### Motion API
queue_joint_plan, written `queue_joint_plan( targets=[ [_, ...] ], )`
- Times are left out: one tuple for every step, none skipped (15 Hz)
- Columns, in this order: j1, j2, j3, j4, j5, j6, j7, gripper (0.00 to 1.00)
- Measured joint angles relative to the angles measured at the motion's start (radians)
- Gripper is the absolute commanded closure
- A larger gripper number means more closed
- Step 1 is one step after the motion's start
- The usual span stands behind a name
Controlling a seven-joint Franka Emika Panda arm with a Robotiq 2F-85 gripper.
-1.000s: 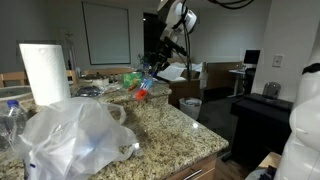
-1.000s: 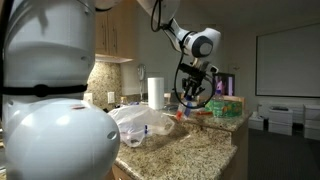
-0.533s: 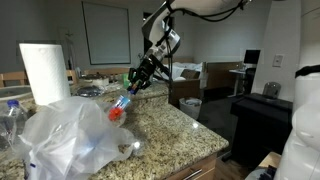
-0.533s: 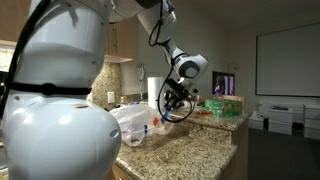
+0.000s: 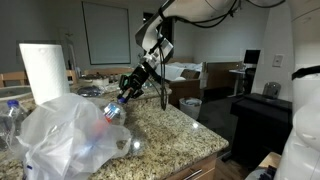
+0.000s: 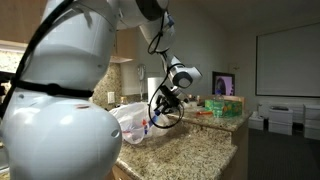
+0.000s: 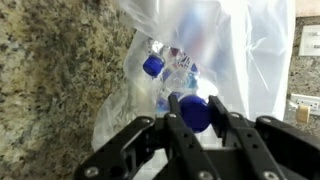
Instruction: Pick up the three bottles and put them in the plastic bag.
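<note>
Jaws pinching one bottle (image 7: 196, 113) near its blue cap, over the plastic bag (image 7: 255, 50); second bottle (image 7: 153, 67) inside.

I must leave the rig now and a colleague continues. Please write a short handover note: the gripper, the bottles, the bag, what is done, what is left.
Gripper: shut on a bottle at its capped end, held at the opening of the plastic bag.
Bottles: a second bottle lies inside the bag. The third stands on the counter beside the bag.
Done: at least one bottle is bagged.
Left: release the held bottle into the bag, then bag the third.
</note>
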Motion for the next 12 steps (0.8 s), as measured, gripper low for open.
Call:
queue_joint_plan(
  targets=[
    [0.002,0.010,0.007,0.004,0.012,-0.012,-0.002,0.92],
    [0.007,0.023,0.012,0.008,0.025,-0.021,-0.004,0.92],
    [0.011,0.037,0.018,0.014,0.036,-0.030,-0.004,0.92],
    [0.016,0.053,0.024,0.021,0.041,-0.037,-0.004,0.92],
    [0.022,0.070,0.027,0.029,0.042,-0.043,-0.004,0.92],
    [0.030,0.088,0.029,0.037,0.042,-0.045,-0.004,0.92],
    [0.038,0.109,0.029,0.043,0.042,-0.045,-0.004,0.92],
    [0.046,0.129,0.029,0.049,0.043,-0.045,-0.003,0.92],
    [0.051,0.148,0.030,0.060,0.043,-0.047,-0.001,0.92],
    [0.054,0.163,0.032,0.074,0.044,-0.051,0.002,0.92],
    [0.057,0.176,0.033,0.091,0.044,-0.053,0.009,0.92],
    [0.061,0.188,0.033,0.107,0.044,-0.053,0.015,0.92]
  ],
)
